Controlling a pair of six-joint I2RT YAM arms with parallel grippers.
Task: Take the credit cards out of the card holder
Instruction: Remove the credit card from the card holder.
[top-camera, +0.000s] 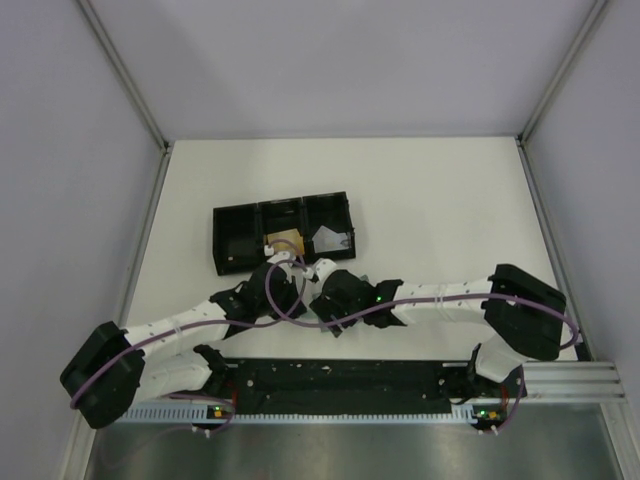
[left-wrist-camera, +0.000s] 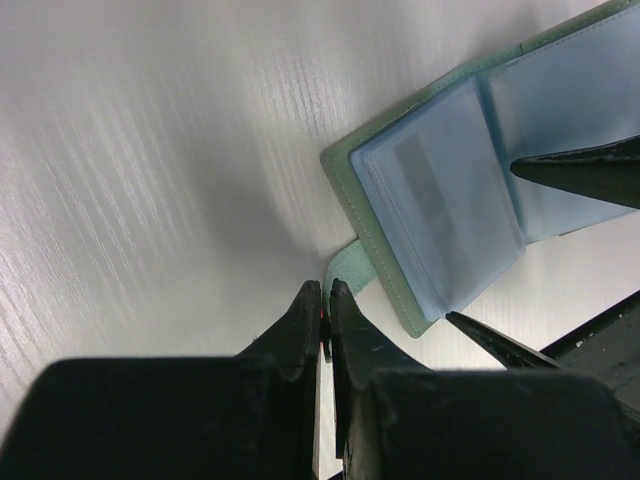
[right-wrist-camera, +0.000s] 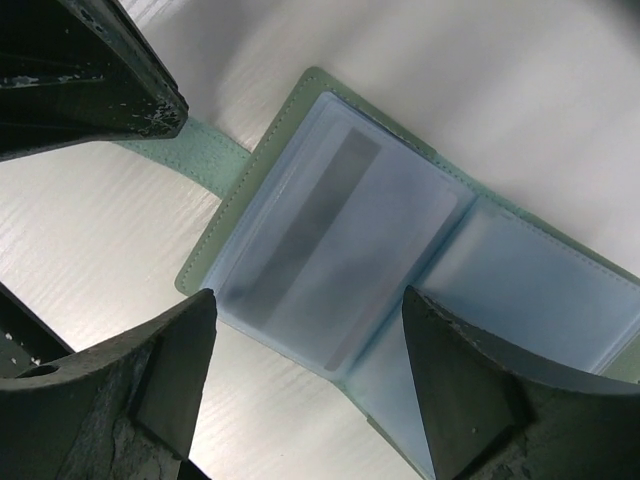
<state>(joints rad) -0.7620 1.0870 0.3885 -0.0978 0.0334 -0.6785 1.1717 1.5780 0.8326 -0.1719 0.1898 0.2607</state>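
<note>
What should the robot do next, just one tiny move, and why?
Probably lower the open right gripper onto the striped card inside the card holder and pinch its edge. The left gripper is shut on the holder's tab, so the holder should stay put.

Top view looks down from above and behind; both close wrist views share the card holder (left-wrist-camera: 440, 200).

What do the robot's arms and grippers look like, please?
The left arm and right arm have white links, bulky black joint housings and mauve cables running along them; small green lights glow. The left gripper and right gripper have black, tapering wedge-shaped fingers, scuffed in places.
</note>
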